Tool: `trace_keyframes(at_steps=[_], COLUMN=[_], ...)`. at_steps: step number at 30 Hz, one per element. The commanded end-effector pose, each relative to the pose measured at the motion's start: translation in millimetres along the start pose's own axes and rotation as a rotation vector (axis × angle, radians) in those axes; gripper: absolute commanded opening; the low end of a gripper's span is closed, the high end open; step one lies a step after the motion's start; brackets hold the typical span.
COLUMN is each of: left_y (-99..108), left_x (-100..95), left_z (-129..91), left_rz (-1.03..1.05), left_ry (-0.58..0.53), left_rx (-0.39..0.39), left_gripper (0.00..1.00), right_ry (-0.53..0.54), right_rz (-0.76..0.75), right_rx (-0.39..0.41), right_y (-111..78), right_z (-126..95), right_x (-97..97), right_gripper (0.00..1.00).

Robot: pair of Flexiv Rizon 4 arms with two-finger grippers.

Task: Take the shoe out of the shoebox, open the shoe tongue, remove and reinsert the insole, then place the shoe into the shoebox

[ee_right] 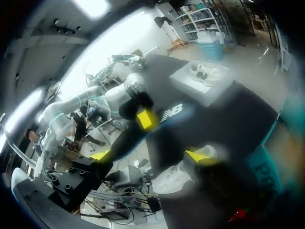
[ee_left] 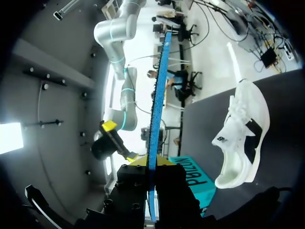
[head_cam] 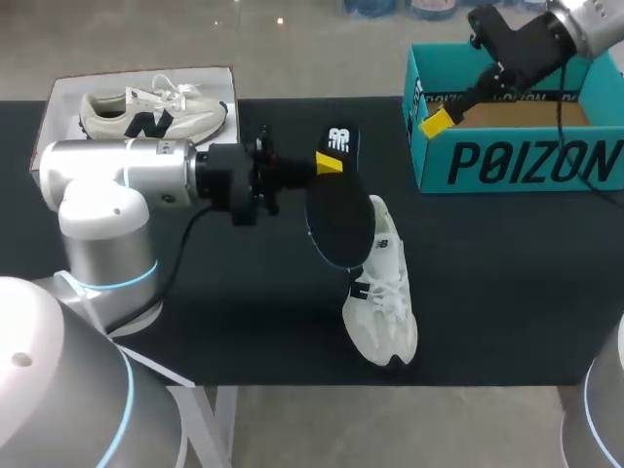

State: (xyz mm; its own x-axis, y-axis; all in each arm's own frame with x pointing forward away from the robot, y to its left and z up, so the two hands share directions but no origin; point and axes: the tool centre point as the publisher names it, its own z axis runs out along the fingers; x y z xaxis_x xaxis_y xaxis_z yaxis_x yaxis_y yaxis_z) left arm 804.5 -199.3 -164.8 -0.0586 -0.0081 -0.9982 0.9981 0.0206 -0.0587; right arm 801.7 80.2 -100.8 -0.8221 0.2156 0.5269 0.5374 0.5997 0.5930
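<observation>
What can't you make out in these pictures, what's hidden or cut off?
1. Head view: the insole covers the white shoe's heel end and the left tool's far finger.
2. Head view: the shoebox's right end is cut off by the edge; the right tool and its arm hide part of its inside.
3. Right wrist view: white shoe and shoebox are too blurred for detail.
4. Left wrist view: the insole shows only edge-on.

Cannot see one end of the white lace-up sneaker from the head view, covered by the flat black foam insole. Cannot follow the teal cardboard shoebox past that view's edge. Cannot make out more than a teal blur of it beside the right tool.
</observation>
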Motion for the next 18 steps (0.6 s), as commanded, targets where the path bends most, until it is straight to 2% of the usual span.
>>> trace_keyframes(at_steps=[1, 5, 10, 14, 18], left_y=[-5.6, -6.9, -6.5, -6.0, -6.1], left_x=[1.4, 3.3, 1.9, 1.0, 2.8], left_z=[-4.8, -5.1, 0.7, 7.0, 13.8], left_rz=[-0.001, -0.002, 0.007, 0.016, 0.017], left_ry=[0.001, 0.010, 0.025, 0.031, 0.040], left_rx=[-0.008, -0.012, -0.009, -0.006, 0.000], left_gripper=[0.00, 0.00, 0.00, 0.00, 0.00], right_ry=[-0.199, -0.308, -0.384, -0.428, -0.434], right_rz=[-0.074, -0.130, -0.144, -0.130, -0.121], right_rx=[0.159, 0.273, 0.368, 0.405, 0.391], right_y=[4.3, 4.4, -3.1, -11.9, -17.0], right_z=[-24.5, -35.2, -36.5, -33.2, -28.5], right_x=[14.7, 29.0, 53.1, 70.0, 82.2], right_gripper=[1.00, 1.00, 1.00, 1.00, 1.00])
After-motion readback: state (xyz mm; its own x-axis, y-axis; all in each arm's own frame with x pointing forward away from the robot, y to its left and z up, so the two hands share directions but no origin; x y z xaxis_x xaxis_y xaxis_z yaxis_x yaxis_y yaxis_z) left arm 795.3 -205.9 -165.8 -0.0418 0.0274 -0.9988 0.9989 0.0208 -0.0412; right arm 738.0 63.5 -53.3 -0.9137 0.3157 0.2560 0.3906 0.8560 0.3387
